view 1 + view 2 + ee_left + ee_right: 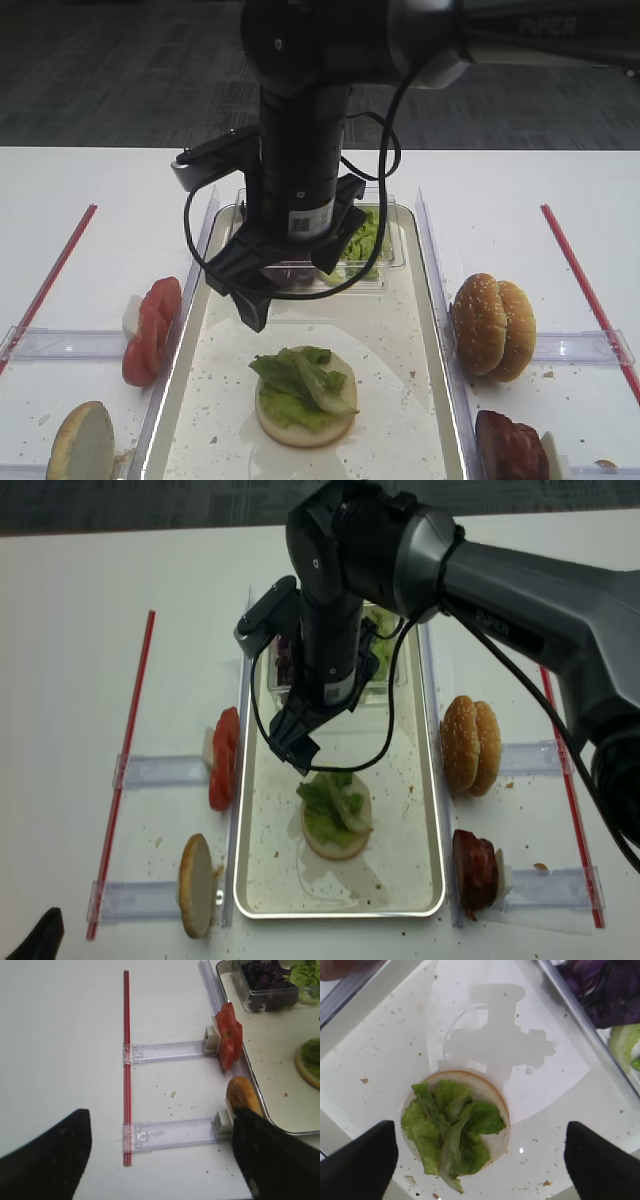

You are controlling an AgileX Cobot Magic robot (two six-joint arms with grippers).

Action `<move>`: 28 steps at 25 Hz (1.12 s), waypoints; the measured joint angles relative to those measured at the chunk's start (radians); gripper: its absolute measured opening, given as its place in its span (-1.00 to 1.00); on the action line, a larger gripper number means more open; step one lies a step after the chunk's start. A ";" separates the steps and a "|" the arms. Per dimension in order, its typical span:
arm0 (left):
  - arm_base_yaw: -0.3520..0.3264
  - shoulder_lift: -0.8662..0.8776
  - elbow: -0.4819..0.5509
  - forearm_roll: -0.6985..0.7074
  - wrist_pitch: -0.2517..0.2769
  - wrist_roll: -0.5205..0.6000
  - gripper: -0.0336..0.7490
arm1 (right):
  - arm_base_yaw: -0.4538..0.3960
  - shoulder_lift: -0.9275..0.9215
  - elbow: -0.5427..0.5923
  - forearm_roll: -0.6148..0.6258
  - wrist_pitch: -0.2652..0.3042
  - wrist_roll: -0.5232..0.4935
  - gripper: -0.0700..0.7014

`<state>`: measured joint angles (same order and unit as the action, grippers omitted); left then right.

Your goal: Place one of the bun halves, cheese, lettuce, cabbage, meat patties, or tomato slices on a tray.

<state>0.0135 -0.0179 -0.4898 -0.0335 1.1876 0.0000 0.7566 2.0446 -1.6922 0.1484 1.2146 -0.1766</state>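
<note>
With the right hand (480,1160) spread wide and empty above the lettuce (451,1127) (lower centre of the tray (380,1060)), a careless pass could drag loose leaves off the bun.

Bright-green lettuce (451,1125) — cream, crumb-speckled tray (380,1060) — dark purple cabbage (605,990), red tomato slices (150,330).

The exterior high and realsense views look down on the white table: one low and near, facing the right gripper (285,275) head-on, the realsense one higher and steeper, taking in the whole tray (425,810). Right wrist camera points straight down past its own wide-apart fingertips (360,1160) at the lettuce (452,1127) just below them (same clump the exterior high and realsense views show). Left wrist camera sits well left of the tray, fingertips (45,1160) framing the tomato slices (229,1035) ahead.
</note>
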 joint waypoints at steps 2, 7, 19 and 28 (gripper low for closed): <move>0.000 0.000 0.000 0.000 0.000 0.000 0.45 | 0.000 0.000 -0.024 -0.007 0.005 0.002 0.95; 0.000 0.000 0.000 0.000 0.000 0.000 0.45 | 0.000 0.000 -0.077 -0.011 0.008 0.002 0.95; 0.000 0.000 0.000 0.000 0.000 0.000 0.45 | 0.000 0.000 -0.124 -0.053 0.015 -0.011 0.95; 0.000 0.000 0.000 0.000 0.000 0.000 0.45 | -0.004 0.000 -0.124 -0.134 0.015 -0.019 0.95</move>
<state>0.0135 -0.0179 -0.4898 -0.0335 1.1876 0.0000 0.7525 2.0446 -1.8166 0.0147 1.2293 -0.1961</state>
